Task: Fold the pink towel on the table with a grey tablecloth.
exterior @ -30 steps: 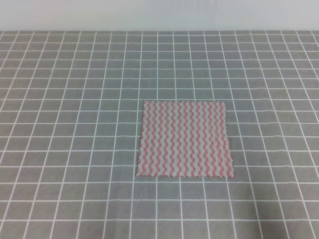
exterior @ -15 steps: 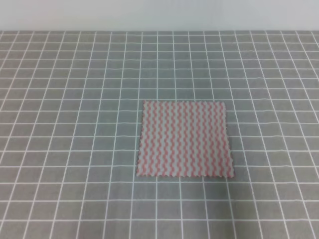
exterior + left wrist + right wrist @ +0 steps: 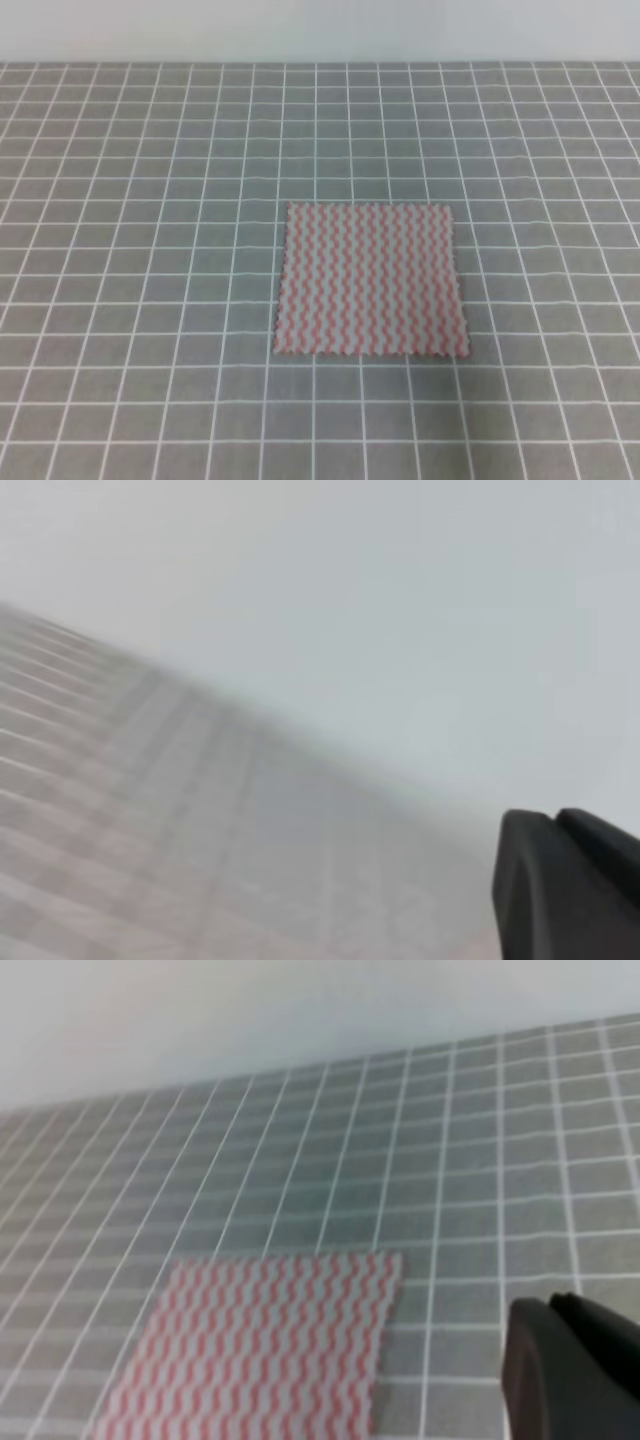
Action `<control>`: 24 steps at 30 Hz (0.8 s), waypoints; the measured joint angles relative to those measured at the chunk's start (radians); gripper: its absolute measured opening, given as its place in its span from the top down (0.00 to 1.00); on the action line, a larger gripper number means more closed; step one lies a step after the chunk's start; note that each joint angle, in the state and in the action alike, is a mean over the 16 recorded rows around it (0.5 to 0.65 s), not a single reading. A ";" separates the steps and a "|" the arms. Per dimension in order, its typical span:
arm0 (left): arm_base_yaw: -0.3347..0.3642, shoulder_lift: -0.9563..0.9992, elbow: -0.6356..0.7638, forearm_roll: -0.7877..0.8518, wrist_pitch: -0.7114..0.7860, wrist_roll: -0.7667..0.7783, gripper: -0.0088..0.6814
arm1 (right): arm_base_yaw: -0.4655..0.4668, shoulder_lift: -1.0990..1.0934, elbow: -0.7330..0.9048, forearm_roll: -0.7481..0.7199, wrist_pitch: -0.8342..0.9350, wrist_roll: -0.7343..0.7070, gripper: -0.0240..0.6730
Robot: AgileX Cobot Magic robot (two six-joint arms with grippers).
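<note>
Right wrist view: dark part of the right gripper (image 3: 575, 1370) in the lower right corner of the frame, only one black piece showing; cannot tell whether its fingers are released or clenched. Nothing held that shows.

Left wrist view: blurred. Dark part of the left gripper (image 3: 565, 885) in the lower right corner; finger state cannot be told. Faint grid lines at left.

High view: pink towel (image 3: 370, 279) lies flat, unfolded, just right of frame centre, lower edge nearest, on the table with a grey tablecloth (image 3: 140, 250). No arm in this view. Pale wall (image 3: 320, 30) along the top edge.
</note>
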 joint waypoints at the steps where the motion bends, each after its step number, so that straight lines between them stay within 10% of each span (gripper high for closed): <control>1: 0.000 0.000 0.000 -0.029 -0.039 -0.050 0.99 | 0.000 0.002 0.000 0.012 0.002 -0.013 0.99; 8: 0.000 0.002 -0.003 -0.171 -0.261 -0.309 0.99 | 0.000 0.004 0.000 0.084 0.004 -0.028 0.99; 24: 0.000 0.010 -0.020 -0.169 -0.321 -0.352 0.99 | 0.000 0.141 -0.005 0.062 0.098 -0.026 0.99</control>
